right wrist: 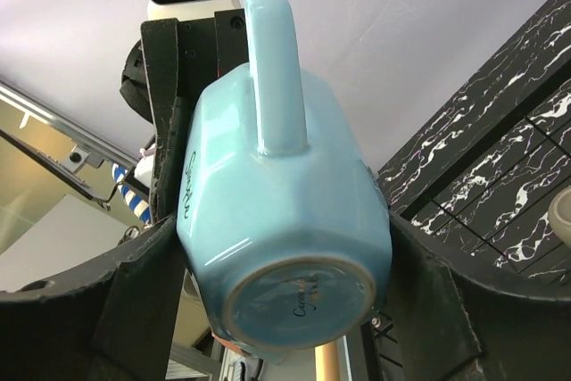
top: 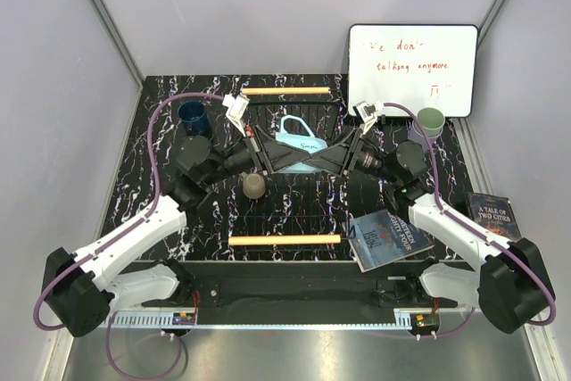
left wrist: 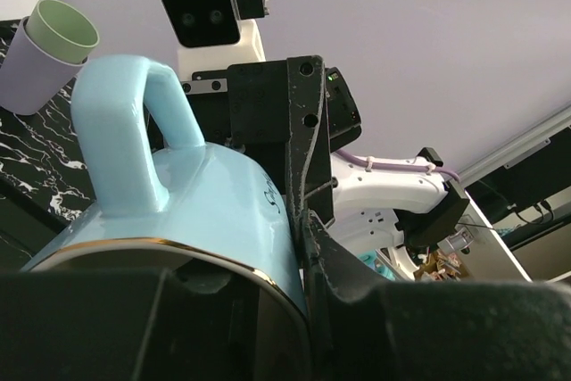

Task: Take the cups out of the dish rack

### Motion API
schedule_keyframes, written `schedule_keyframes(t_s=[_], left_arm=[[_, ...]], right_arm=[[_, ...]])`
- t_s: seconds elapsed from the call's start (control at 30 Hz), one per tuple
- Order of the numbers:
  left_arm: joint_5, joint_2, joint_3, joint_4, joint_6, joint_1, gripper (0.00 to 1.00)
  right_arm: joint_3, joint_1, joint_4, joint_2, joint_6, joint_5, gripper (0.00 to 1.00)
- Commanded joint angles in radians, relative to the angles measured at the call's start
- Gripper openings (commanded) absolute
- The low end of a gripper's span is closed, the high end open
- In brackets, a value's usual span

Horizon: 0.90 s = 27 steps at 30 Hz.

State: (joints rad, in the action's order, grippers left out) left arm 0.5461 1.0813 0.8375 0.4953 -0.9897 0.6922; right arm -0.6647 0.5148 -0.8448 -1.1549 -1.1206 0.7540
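Note:
The light blue mug (top: 299, 134) is held in the air above the black wire dish rack (top: 294, 207), handle up, between both grippers. My left gripper (top: 284, 151) is shut on its wall at the gold rim (left wrist: 268, 238). My right gripper (top: 321, 151) is shut across its body, the base (right wrist: 299, 305) facing the camera. The beige mug (top: 254, 186) sits in the rack. The navy mug (top: 194, 116) stands on the table at the back left. The pale green tumbler (top: 431, 120) stands at the back right, nested in the lavender tumbler (left wrist: 31, 73).
A white whiteboard (top: 412, 69) leans at the back right. One book (top: 385, 238) lies by the rack's front right corner and another (top: 492, 211) lies near the right arm. The rack's wooden handles (top: 284, 239) are at its near and far ends.

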Motion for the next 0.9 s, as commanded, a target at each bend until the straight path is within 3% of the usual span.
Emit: schedule_keyframes(t_s=[0.0,0.17,0.2,0.3,0.33,0.43,0.47,0.63,0.87], left_arm=[[-0.118,-0.029,0.022,-0.047,0.106,0.017,0.00],[-0.224,-0.073,0.041,-0.188,0.167,0.017,0.00],[-0.256,-0.087,0.046,-0.210,0.192,0.015,0.00],[-0.320,-0.113,0.064,-0.306,0.242,0.015,0.00],[-0.336,-0.122,0.077,-0.323,0.255,0.013,0.00],[-0.376,-0.123,0.110,-0.380,0.286,0.009,0.00],[-0.385,-0.121,0.117,-0.391,0.290,0.007,0.00],[-0.425,-0.130,0.121,-0.397,0.287,-0.006,0.00],[-0.407,-0.120,0.101,-0.340,0.240,-0.013,0.00]], right_arm=[[-0.038,0.054,0.004,0.027,0.054,0.050,0.00],[-0.044,0.054,0.087,0.060,0.103,0.054,0.00],[-0.045,0.053,0.111,0.067,0.117,0.057,0.05],[-0.059,0.054,0.226,0.106,0.185,0.053,0.32],[-0.061,0.054,0.257,0.130,0.220,0.048,0.48],[-0.082,0.053,0.396,0.184,0.313,0.013,0.74],[-0.099,0.054,0.482,0.195,0.341,-0.004,0.77],[-0.131,0.054,0.682,0.270,0.491,-0.051,0.78],[-0.078,0.054,0.595,0.270,0.438,-0.007,0.65]])
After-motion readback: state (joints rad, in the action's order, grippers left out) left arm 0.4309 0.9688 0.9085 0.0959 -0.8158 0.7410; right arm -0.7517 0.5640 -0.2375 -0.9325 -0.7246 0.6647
